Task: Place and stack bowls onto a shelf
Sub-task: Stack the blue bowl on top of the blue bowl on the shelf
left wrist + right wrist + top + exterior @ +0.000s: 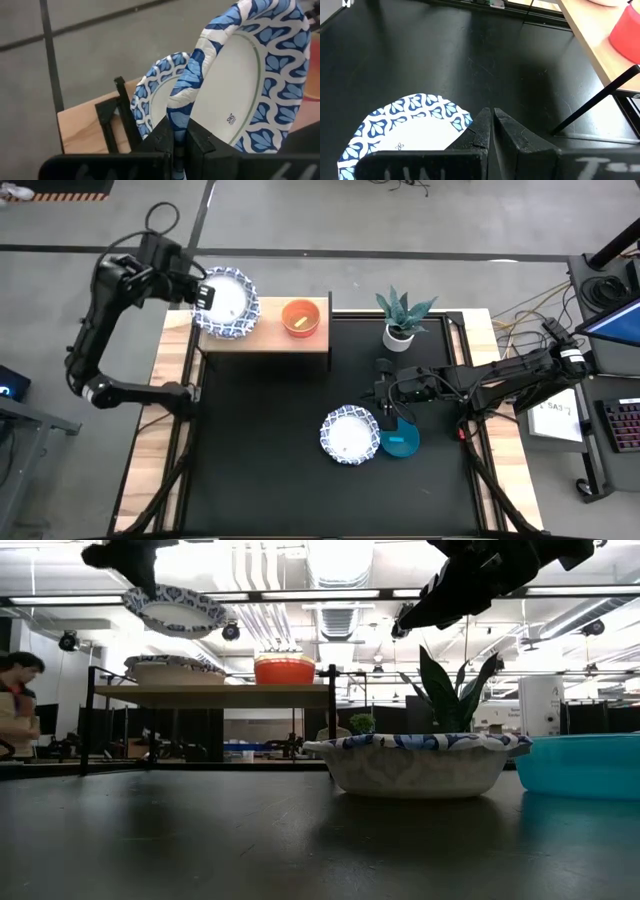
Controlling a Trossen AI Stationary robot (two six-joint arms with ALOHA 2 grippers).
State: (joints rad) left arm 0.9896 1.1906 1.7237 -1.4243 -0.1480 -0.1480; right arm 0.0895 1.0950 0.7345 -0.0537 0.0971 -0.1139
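Overhead, left pincer (203,292) clamped on patterned bowl (226,302) above shelf (270,338); right pincer (385,416) closed, empty.

Light comes from ceiling strip lamps (330,595) behind my table; they flare white in the low view and leave my arms there as silhouettes. The black mat (280,450) carries a dull sheen and faint reflections under the near bowl (415,762). My overhead view is evenly lit, shadows soft. Wrist views blur my own fingers.

Grey floor (400,230); bright ceiling strip lights (340,560) overhead.
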